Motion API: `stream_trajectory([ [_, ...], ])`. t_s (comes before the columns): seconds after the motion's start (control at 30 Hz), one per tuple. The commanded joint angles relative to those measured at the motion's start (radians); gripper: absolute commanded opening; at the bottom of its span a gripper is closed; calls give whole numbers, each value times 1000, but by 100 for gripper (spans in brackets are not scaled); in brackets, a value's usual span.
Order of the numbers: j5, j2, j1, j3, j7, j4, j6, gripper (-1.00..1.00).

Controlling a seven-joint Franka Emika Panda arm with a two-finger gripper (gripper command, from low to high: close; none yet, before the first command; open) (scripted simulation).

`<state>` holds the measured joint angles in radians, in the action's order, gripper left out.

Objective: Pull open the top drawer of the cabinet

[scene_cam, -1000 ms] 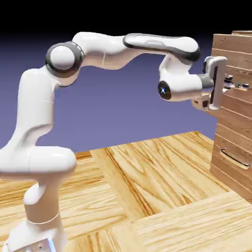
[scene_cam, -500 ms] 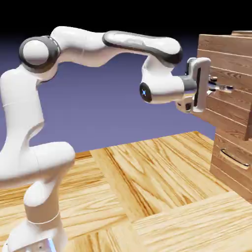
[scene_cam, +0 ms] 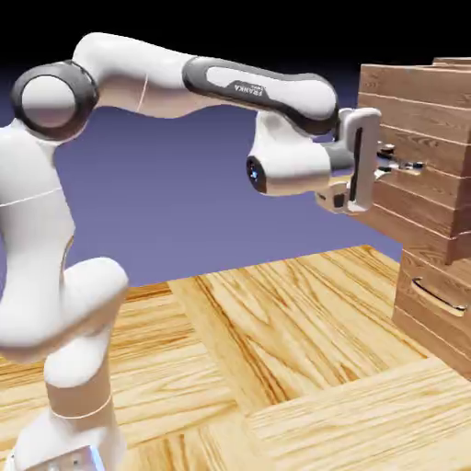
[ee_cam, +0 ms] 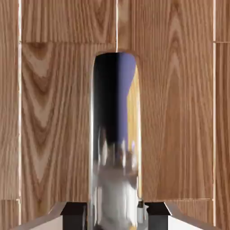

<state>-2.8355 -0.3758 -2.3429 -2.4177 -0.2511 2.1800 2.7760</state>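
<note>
Exterior view: the end effector (scene_cam: 397, 167) is clenched on the handle (scene_cam: 409, 166) of the top drawer (scene_cam: 414, 147), which juts out from the cabinet (scene_cam: 442, 304).

Hand view: the handle (ee_cam: 115, 148) looks stiff and slick, likely best gripped mid-bar.

Exterior view sits off to the side of the robot, fairly far back, arm (scene_cam: 138, 83) rising from lower left and reaching right to the cabinet (scene_cam: 432, 304) at the right edge, above the wood table (scene_cam: 276, 350). Hand view looks straight along the gripper (ee_cam: 115, 215), very close to the top drawer (ee_cam: 54, 112) front, its metal bar handle (ee_cam: 115, 134) filling the middle. Both views share that handle and drawer front.
</note>
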Motion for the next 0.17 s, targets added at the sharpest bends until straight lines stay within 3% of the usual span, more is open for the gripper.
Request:
stream_trajectory([
  [0.0, 17, -36, -25, -26, 30, 35, -4, -100],
  [0.03, 18, -38, -26, -27, 31, 37, -4, -100],
  [0.07, 18, -38, -26, -27, 31, 37, -4, 100],
  [0.13, 34, -74, -50, -50, 58, 71, -7, 100],
])
